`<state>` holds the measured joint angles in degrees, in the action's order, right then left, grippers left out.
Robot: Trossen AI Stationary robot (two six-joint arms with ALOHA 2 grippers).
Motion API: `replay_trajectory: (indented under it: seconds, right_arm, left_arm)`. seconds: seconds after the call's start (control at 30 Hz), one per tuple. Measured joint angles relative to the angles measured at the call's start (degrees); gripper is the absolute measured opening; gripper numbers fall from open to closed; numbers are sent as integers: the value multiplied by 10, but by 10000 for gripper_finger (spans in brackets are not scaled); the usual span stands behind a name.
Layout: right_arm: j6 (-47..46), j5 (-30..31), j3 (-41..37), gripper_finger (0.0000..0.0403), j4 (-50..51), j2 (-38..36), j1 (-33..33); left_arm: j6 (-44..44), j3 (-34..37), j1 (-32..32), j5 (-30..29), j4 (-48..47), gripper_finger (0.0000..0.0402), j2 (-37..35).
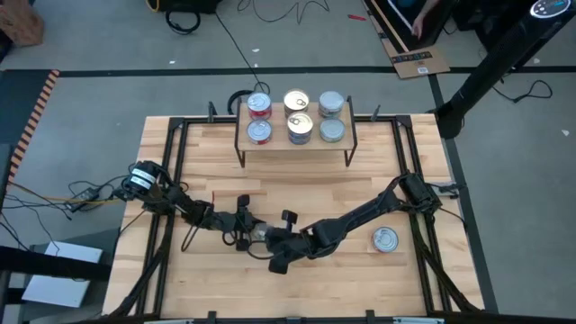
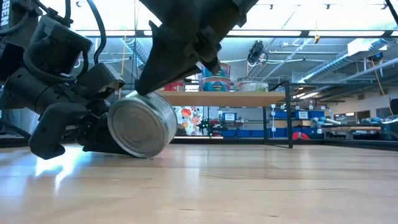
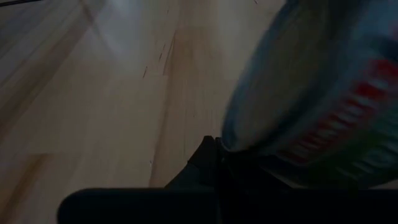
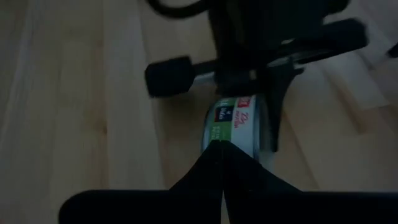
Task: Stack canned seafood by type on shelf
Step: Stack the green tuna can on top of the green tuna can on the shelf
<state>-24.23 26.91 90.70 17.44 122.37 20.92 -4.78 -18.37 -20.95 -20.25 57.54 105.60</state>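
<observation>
Contested tin (image 2: 142, 123): tilted on its edge on the tabletop (image 1: 315, 193), wedged between both pincers near the front middle; label only partly readable in the right wrist view.
Left pincer (image 1: 255, 236): closed, fingertips against the tin; contact largely hidden.
Right pincer (image 1: 281, 261): closed, tips pressing the tin's side.
Shelf (image 1: 297, 144): more than six tins at the tabletop's back edge.
Lone tin (image 1: 385, 239): flat, right side.
</observation>
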Motion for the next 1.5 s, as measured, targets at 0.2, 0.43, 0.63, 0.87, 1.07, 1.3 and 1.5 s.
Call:
replay_trajectory:
  seconds: [0.2, 0.43, 0.63, 0.87, 1.07, 1.3, 1.5]
  right_arm:
    - [-18, 25, 17, 10, 30, 0, -4]
    - [-22, 5, 17, 12, 54, -1, -3]
    - [-11, 7, 17, 31, 66, -1, 6]
    - [2, 12, 15, 78, 79, -8, 13]
    - [-16, 84, 30, 124, 103, -21, 26]
    - [-32, 90, 31, 198, 126, -20, 30]
    - [-53, 63, 31, 252, 123, -16, 18]
  left_arm:
    - [0, 0, 0, 4, 0, 1, 0]
    - [0, 0, -1, 4, -1, 1, 0]
    - [-3, 0, -2, 8, -1, 1, 0]
    - [-4, 0, -2, 13, -1, 1, 1]
    - [-4, 1, -2, 17, 0, 1, 1]
    - [-13, 3, -2, 17, -1, 1, 1]
    - [-13, 3, -2, 16, -1, 1, 1]
